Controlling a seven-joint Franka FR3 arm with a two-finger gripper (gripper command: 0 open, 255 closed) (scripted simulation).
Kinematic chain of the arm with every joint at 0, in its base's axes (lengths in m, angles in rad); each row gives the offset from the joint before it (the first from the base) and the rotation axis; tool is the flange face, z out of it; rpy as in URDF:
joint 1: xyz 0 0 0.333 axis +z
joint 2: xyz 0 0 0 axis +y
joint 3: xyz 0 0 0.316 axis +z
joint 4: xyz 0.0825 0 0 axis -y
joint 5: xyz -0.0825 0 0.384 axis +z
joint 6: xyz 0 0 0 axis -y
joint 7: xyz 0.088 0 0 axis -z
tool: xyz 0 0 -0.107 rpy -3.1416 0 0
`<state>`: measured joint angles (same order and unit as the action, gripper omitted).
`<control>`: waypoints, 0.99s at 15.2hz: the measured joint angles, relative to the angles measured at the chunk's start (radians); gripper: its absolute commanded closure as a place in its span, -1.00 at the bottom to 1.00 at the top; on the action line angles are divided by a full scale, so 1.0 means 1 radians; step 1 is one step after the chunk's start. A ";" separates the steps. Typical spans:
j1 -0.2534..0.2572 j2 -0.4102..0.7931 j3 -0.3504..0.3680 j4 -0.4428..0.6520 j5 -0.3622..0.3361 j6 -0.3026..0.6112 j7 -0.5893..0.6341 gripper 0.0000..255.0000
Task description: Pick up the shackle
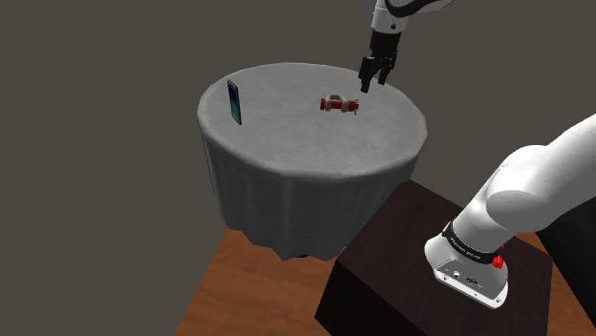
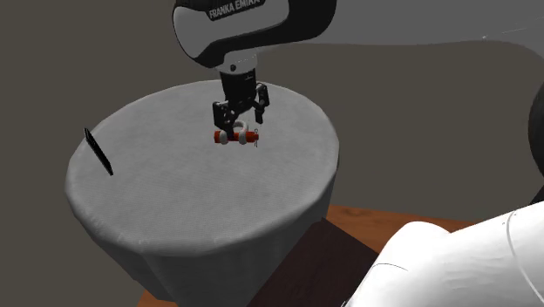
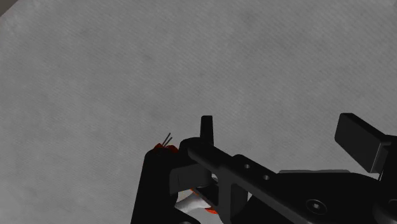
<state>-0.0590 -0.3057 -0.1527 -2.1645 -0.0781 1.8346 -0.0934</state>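
Misalignment is our main worry. The gripper (image 1: 372, 84) hangs wide open and empty just above the shackle (image 1: 339, 104), which lies on the table (image 1: 287, 143), off centre toward the edge opposite the dark upright slab (image 1: 234, 102). In the wrist view the red-and-white shackle peeks from behind one finger, not between the two. Descending from here, we judge that finger could land on it and skid it across the cloth, leaving the jaws to close on nothing.
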 measured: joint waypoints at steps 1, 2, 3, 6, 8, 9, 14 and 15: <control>-0.001 0.037 -0.009 0.022 0.006 0.008 -0.014 -1.00; -0.004 0.086 -0.021 0.049 0.013 0.022 -0.033 -1.00; -0.006 0.122 -0.029 0.067 0.020 0.031 -0.047 -1.00; -0.019 0.248 -0.057 0.155 0.046 0.042 -0.105 -1.00; -0.030 0.343 -0.071 0.230 0.068 0.043 -0.142 -1.00; -0.033 0.378 -0.073 0.259 0.078 0.039 -0.152 -1.00; -0.077 0.594 -0.088 0.457 0.132 0.006 -0.235 -1.00; -0.087 0.641 -0.087 0.503 0.143 -0.001 -0.247 -1.00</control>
<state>-0.1455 0.3356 -0.2401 -1.6613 0.0653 1.8335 -0.3402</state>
